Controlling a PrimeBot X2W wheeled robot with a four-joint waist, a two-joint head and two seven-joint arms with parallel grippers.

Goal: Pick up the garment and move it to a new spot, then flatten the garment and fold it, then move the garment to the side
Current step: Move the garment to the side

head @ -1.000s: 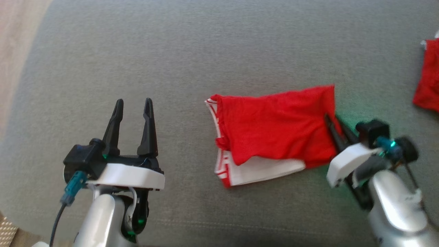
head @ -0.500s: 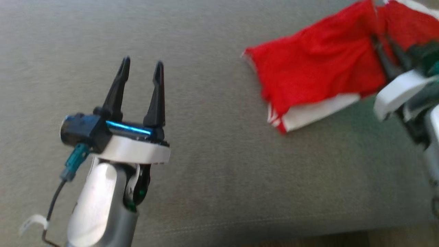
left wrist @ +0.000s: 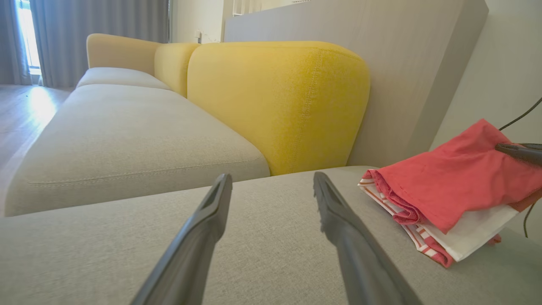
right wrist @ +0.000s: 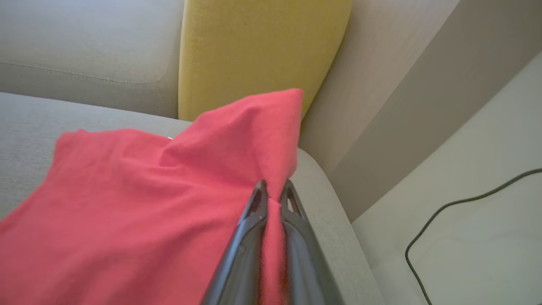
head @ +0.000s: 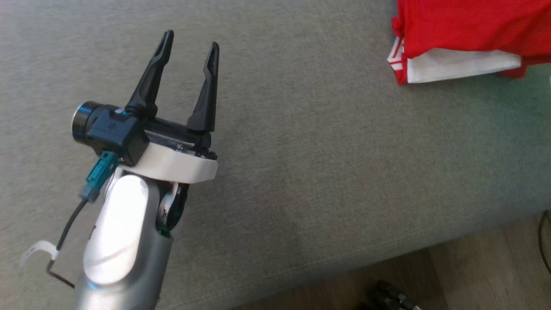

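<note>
Two claws are mine, yet the biggest thing before me is the grey sofa seat [head: 327,163], which spreads under both arms. Behind it stands the yellow cushion [left wrist: 275,97] of the backrest, upright against a pale panel. Along the seat's front edge shows a strip of wooden floor [head: 473,275].

Next in size is the garment [head: 465,26], red on top with a white layer and a red-striped hem peeping out beneath. It lies folded near the right end of the seat, well apart from my left arm. Its folded left edge rests on the fabric of the seat, while its right side rises in a peak.

My left claw [head: 191,38] hovers above bare seat, fingers spread wide with nothing between them. My right claw [right wrist: 273,186] is clenched on the red top layer of the garment at that raised right side, with cloth pinched between the fingertips.

Smallest, a thin dark cable [right wrist: 444,220] curls against the pale wall beyond the sofa's end.
</note>
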